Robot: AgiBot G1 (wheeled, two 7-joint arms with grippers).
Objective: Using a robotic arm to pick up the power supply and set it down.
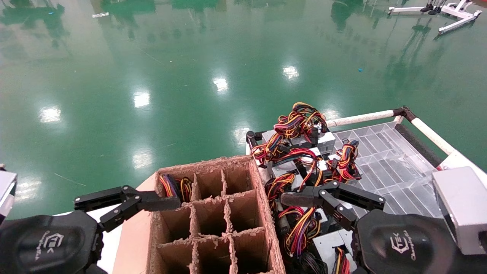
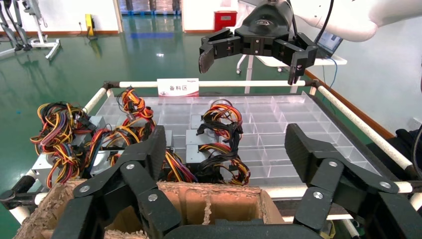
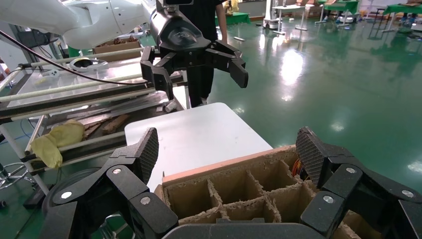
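Note:
Grey power supplies with coloured wire bundles lie piled in a clear tray (image 1: pixel 384 167). One power supply (image 1: pixel 330 240), its bundle (image 1: pixel 300 228) red, orange, yellow and purple, lies against the cardboard box (image 1: pixel 262 198), below my right gripper (image 3: pixel 226 144). That gripper is open and empty; its far finger (image 1: pixel 300 198) hangs over the pile. My left gripper (image 2: pixel 226 144) is open and empty too, and its far finger (image 1: pixel 163 203) reaches over the box's left side. A similar purple-streaked bundle (image 1: pixel 173 186) fills the far-left compartment, its body hidden.
The box is split by ragged dividers into several compartments and stands on a white table (image 3: pixel 194 132). A white tube rail (image 1: pixel 361 118) frames the tray, and a small sign (image 2: pixel 177 87) is fixed to it. Green floor lies beyond.

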